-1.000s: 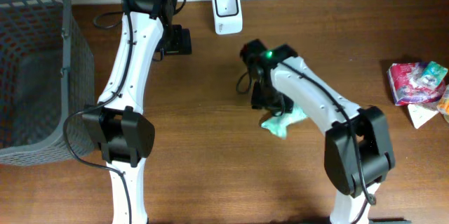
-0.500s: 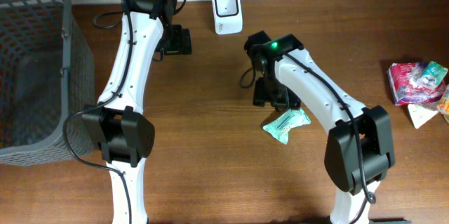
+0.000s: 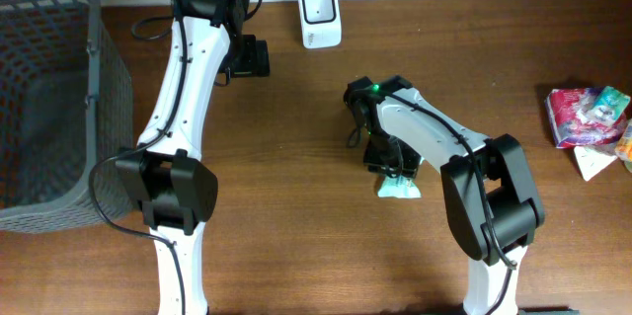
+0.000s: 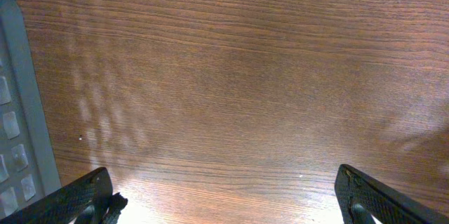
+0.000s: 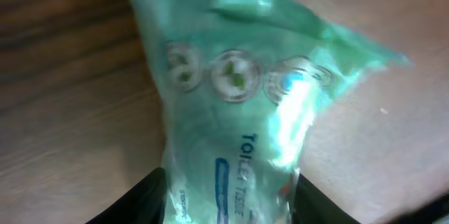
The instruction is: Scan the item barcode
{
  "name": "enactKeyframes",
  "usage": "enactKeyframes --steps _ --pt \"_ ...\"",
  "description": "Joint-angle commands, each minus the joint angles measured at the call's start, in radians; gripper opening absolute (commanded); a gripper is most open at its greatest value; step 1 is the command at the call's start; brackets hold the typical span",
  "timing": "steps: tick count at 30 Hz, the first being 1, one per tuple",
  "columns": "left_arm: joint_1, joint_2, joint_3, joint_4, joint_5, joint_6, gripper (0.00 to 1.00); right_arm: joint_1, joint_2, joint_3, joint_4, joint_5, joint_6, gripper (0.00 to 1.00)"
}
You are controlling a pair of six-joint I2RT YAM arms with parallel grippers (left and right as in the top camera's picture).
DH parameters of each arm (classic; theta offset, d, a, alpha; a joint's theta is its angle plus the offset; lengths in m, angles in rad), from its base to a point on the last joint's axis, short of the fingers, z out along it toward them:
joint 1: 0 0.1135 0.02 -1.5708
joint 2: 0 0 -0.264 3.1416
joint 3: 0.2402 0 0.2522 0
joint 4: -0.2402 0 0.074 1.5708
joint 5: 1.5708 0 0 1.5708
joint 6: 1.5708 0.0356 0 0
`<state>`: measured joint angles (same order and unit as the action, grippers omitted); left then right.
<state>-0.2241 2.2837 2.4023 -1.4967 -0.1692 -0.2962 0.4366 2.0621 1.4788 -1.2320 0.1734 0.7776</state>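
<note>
The item is a green tissue pack [image 3: 398, 189] lying on the brown table right of centre. In the right wrist view the pack [image 5: 238, 112] fills the gap between my right gripper's [image 5: 228, 196] two black fingers, which press against its sides. From overhead, the right gripper [image 3: 390, 162] points down onto the pack and hides its upper part. No barcode shows on the visible face. The white scanner [image 3: 320, 16] stands at the back edge, apart from the pack. My left gripper [image 3: 247, 58] hovers near the back left; its fingers [image 4: 77, 199] stand wide open over bare wood.
A tall grey mesh basket [image 3: 94, 78] takes up the left end of the table. Several colourful snack packets [image 3: 588, 116] lie at the far right edge. The left arm stretches along the table's left-centre.
My right gripper has swung down and toward the front, over the tissue pack, and its fingers have closed in on the pack's sides. The pack shifted slightly forward. The left arm stayed still.
</note>
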Motion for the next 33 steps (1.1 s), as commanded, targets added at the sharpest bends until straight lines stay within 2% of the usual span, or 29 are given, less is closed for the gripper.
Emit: enactKeyframes --steps 1,5,7,11,19,21,23,27,30,31,33 --pt "-0.002 0.009 0.013 -0.001 -0.008 -0.01 0.99 0.005 0.005 -0.005 0.069 -0.198 -0.166 0.47" --pt "-0.002 0.009 0.013 -0.001 -0.008 -0.01 0.99 0.005 0.005 -0.005 0.246 -0.606 -0.428 0.47" --pt "-0.002 0.009 0.013 -0.001 -0.008 -0.01 0.99 0.005 0.005 -0.005 0.304 -0.696 -0.479 0.47" --pt "-0.002 0.009 0.013 -0.001 -0.008 -0.01 0.99 -0.016 0.005 0.001 0.304 -0.693 -0.562 0.47" --pt "-0.002 0.009 0.013 -0.001 -0.008 -0.01 0.99 -0.174 0.005 0.058 0.153 -0.686 -0.643 0.48" --pt "-0.002 0.009 0.013 -0.001 -0.008 -0.01 0.99 -0.213 0.005 0.058 0.096 -0.719 -0.65 0.56" --pt "-0.002 0.009 0.013 -0.001 -0.008 -0.01 0.99 -0.235 0.005 0.058 0.024 -0.782 -0.722 0.6" --pt "-0.002 0.009 0.013 -0.001 -0.008 -0.01 0.99 -0.214 0.005 0.058 0.028 -0.823 -0.713 0.6" --pt "-0.002 0.009 0.013 -0.001 -0.008 -0.01 0.99 -0.198 0.005 0.058 0.093 -0.785 -0.633 0.6" --pt "-0.002 0.009 0.013 -0.001 -0.008 -0.01 0.99 -0.198 0.005 0.058 0.109 -0.716 -0.577 0.65" --pt "-0.002 0.009 0.013 -0.001 -0.008 -0.01 0.99 -0.202 0.005 0.058 0.127 -0.628 -0.509 0.87"
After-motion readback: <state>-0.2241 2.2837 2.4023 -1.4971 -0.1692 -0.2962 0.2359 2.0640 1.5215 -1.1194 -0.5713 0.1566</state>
